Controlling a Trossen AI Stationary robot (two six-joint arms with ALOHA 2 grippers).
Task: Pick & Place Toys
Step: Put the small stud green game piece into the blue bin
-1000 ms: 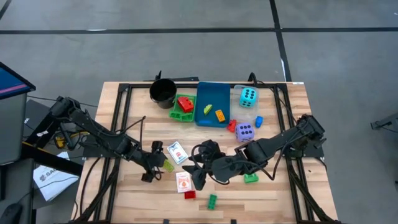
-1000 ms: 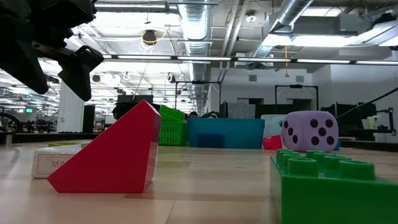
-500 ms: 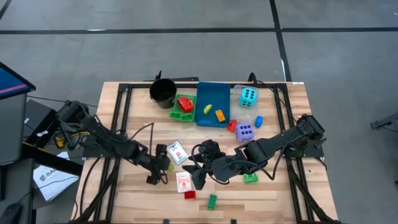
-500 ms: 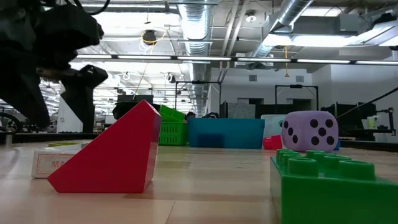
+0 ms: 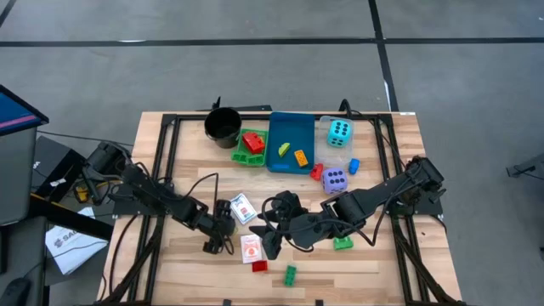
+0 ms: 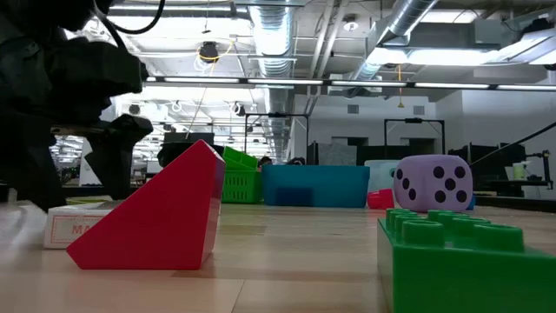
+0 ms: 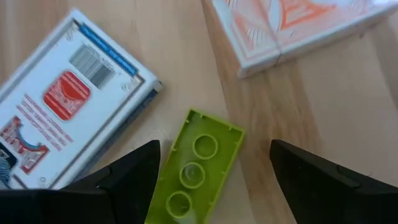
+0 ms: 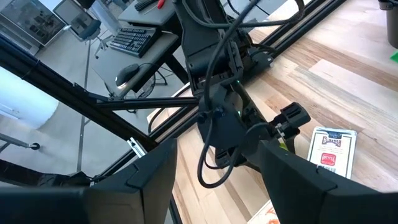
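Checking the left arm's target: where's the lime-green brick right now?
In the left wrist view the lime-green brick lies flat on the table between the open left gripper's fingers, beside the blue-edged card pack. In the high view that's front-left of centre.

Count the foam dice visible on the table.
2: the cyan die at the far side beside the blue tray, and the purple die nearer the middle. None appear hidden.

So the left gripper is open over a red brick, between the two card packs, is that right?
Not quite: the brick is lime green, not red. The left wrist view shows the left gripper open over the lime green brick, between the two card packs.
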